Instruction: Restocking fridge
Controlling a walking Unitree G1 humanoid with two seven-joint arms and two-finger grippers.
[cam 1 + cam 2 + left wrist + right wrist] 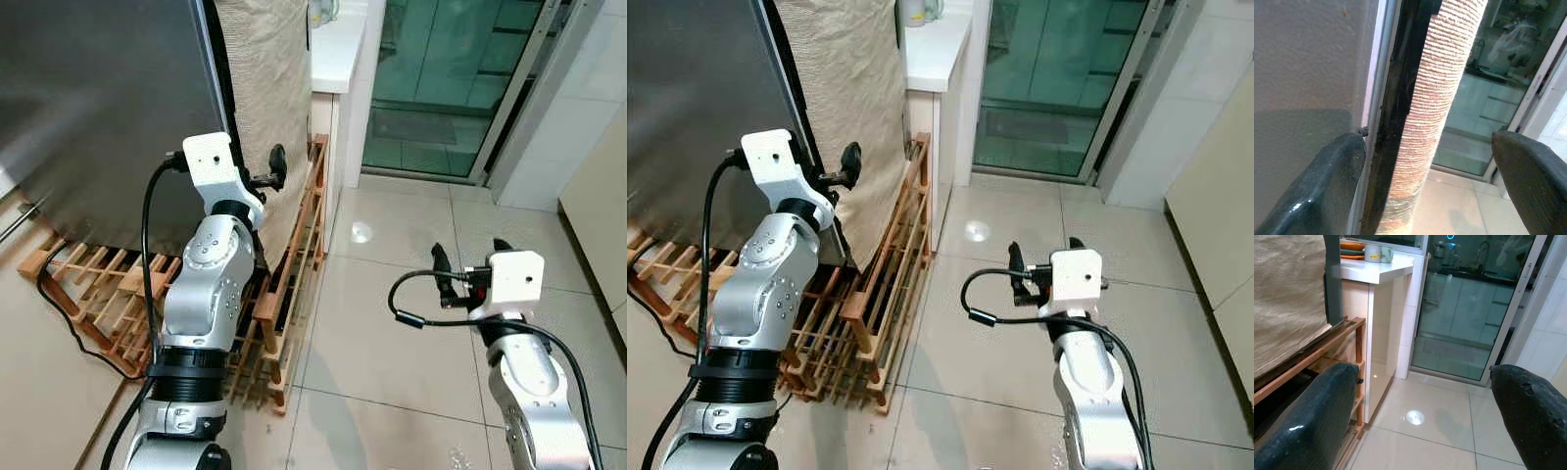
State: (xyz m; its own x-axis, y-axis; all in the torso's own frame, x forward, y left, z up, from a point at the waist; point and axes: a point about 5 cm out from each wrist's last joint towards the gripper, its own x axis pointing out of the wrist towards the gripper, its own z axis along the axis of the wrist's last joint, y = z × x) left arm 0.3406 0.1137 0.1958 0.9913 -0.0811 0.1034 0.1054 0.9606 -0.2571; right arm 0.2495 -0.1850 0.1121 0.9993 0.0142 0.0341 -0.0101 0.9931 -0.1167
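Fridge [98, 108], grey door closed, stands on wooden slatted rack [294, 284]; beige cloth [265, 78] hangs over fridge's side. Left gripper [275, 168] raised at fridge's door edge, fingers spread wide, pinching nothing. Right gripper [468, 257] away from fridge, over tiled floor [392, 323], fingers spread, empty.

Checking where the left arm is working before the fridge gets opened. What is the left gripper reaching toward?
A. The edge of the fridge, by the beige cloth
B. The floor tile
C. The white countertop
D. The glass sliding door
A: the left gripper is raised at the edge of the fridge, beside the beige cloth.
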